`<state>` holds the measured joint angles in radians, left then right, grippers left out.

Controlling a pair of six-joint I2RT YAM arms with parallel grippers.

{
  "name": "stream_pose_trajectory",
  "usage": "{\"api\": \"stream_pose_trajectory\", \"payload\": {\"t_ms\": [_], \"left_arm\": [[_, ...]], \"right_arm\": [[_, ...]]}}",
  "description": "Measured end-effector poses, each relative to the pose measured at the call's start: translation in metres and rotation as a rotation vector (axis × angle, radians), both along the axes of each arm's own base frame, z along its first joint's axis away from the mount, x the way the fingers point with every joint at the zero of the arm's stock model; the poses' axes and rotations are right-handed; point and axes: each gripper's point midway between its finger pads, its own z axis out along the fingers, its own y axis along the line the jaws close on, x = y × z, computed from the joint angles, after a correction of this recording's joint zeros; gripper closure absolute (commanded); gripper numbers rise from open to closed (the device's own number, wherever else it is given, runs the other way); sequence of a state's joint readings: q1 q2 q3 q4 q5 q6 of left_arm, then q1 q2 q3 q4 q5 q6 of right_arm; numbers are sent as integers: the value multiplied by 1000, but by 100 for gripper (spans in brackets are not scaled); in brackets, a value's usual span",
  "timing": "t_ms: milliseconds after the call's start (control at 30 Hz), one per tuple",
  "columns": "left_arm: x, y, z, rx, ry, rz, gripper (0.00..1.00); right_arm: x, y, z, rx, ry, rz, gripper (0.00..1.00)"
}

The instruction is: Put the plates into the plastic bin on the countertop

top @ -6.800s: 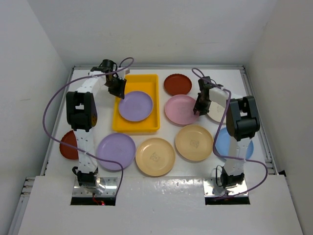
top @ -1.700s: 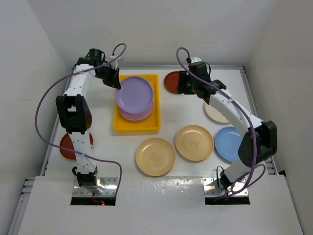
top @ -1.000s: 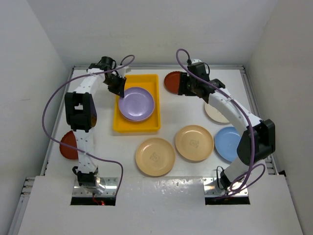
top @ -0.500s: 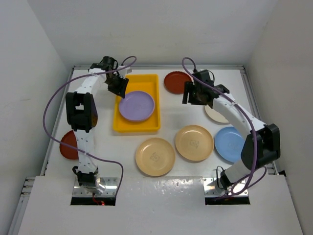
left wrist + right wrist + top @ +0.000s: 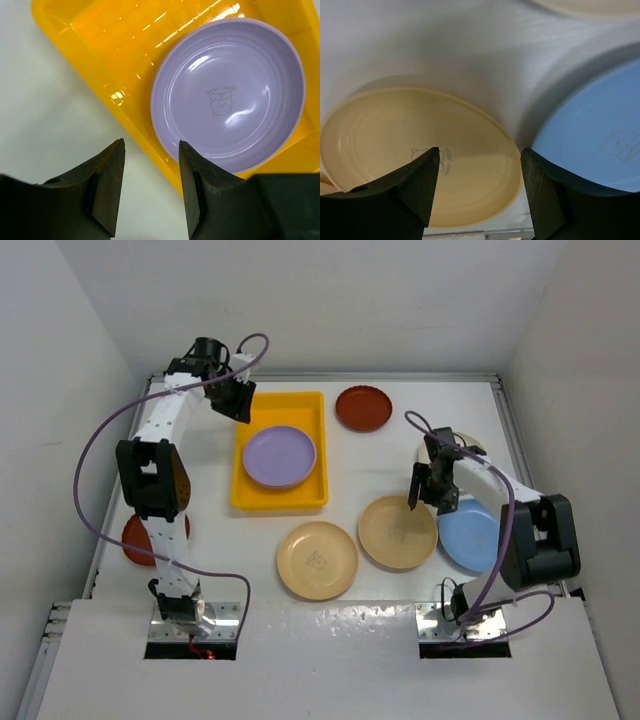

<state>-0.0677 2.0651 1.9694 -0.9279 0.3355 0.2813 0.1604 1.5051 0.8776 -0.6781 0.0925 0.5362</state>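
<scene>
**Top and wrist views.** The round lilac plastic plate point(image 5: 280, 456) lies flat in the near half of the bright yellow rectangular plastic bin point(image 5: 290, 405). The left gripper point(image 5: 150, 150) is held over the bin's left rim, jaws parted and empty, so this plate is judged delivered. The right gripper point(image 5: 480, 152), spread and holding nothing, is set astride the rim of a round tan-yellow plastic plate point(image 5: 395, 532), just beside a light blue plate point(image 5: 465, 542). A rim grasp is presumed, since shallow dishes offer no other hold. On the glossy white countertop point(image 5: 370, 470), enclosed by white walls point(image 5: 300, 300), a second tan plate point(image 5: 317, 560), two dark red plates point(image 5: 363, 408) point(image 5: 135, 540) and a cream plate point(image 5: 590, 6) are left.
</scene>
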Motion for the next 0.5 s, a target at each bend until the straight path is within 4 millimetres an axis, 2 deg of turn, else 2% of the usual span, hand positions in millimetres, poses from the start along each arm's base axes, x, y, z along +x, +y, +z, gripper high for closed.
{"api": "stream_pose_trajectory", "payload": {"t_ms": [200, 333, 467, 500], "left_arm": [[-11, 12, 18, -3, -27, 25, 50], [-23, 18, 19, -2, -18, 37, 50], [-28, 27, 22, -2, -19, 57, 50], [-28, 31, 24, -2, -24, 65, 50]], "right_arm": [[39, 2, 1, -22, -44, 102, 37], [39, 0, -17, -39, 14, 149, 43], [27, 4, -41, -16, 111, 202, 59], [26, 6, -42, -8, 119, 218, 70]]}}
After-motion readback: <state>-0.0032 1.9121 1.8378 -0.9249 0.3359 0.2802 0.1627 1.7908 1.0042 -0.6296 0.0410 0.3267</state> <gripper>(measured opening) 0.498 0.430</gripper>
